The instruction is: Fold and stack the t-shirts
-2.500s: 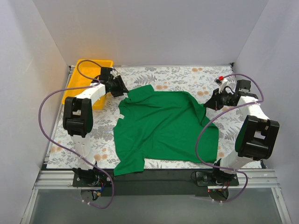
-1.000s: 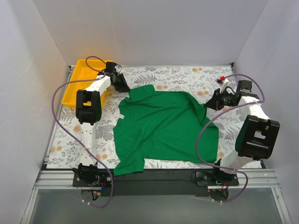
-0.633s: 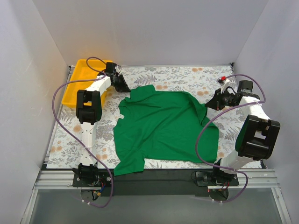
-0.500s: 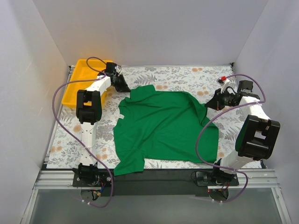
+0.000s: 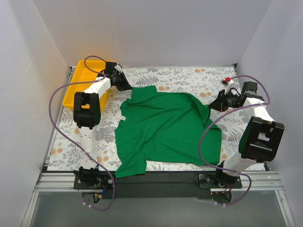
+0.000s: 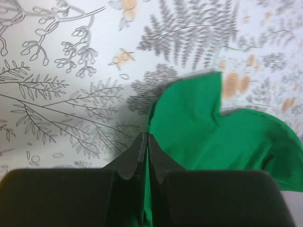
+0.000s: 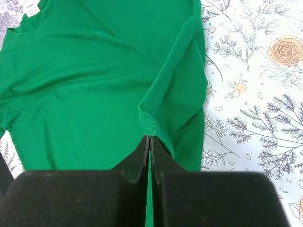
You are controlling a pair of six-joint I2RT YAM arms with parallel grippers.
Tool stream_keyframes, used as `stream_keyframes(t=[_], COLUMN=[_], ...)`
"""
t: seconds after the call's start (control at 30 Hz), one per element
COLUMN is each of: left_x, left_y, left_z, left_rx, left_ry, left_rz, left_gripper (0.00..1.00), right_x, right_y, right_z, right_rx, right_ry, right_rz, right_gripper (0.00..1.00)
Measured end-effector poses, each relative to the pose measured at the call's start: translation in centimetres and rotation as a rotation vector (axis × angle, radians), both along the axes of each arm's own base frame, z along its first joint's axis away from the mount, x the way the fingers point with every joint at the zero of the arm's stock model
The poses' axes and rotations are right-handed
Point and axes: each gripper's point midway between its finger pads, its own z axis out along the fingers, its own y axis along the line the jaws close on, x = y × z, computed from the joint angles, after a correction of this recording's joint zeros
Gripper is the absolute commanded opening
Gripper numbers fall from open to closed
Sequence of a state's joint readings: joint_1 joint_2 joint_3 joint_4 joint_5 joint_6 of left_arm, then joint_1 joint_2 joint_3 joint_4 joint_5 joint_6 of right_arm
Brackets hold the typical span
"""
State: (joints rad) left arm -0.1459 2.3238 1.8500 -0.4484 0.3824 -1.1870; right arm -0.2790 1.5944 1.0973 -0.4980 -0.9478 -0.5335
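The bright green t-shirt (image 5: 165, 127) lies spread on the floral table, with its small white neck label (image 5: 122, 117) at its left edge. My left gripper (image 5: 127, 87) is at the shirt's far left corner, its jaws shut with green cloth between them; in the left wrist view the gripper (image 6: 145, 137) pinches the shirt's edge (image 6: 203, 123). My right gripper (image 5: 211, 106) is at the shirt's far right side. In the right wrist view the gripper (image 7: 149, 138) is shut on a raised fold of the shirt (image 7: 94, 85), and the label (image 7: 31, 9) shows at top left.
A yellow plastic tray (image 5: 75, 82) stands at the back left, just behind the left arm. White walls close in the table on the left, back and right. The shirt's near hem hangs at the table's front edge (image 5: 156, 166).
The left arm has swung its elbow back toward the tray, and its gripper stays at the shirt's far left corner. The right gripper has hardly moved. The shirt has hardly moved.
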Motion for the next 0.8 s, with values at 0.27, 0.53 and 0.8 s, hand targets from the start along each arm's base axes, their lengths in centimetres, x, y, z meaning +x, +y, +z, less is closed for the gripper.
stream_keyframes(t=[0.27,0.53,0.8], left_x=[0.0,-3.3,-9.0], left_y=[-0.2,0.3,0.9], left_z=[9.5,14.7,22.6], left_rx=[-0.037,-0.033,-0.057], left_ry=[-0.222,-0.355,-0.548], left_rz=[-0.021,-0.047,-0.064], left_gripper=[0.0,0.0,0.0], right_x=[-0.1,-1.3,-3.3], right_y=[-0.3,-0.2,-0.5], right_z=[0.8,5.6,9.5], right_rx=[0.019,-0.007,-0.125], right_ry=[-0.024,-0.177,-0.302], right_rz=[-0.001,0.0,-0.031], right_gripper=[0.01,0.01,0.01])
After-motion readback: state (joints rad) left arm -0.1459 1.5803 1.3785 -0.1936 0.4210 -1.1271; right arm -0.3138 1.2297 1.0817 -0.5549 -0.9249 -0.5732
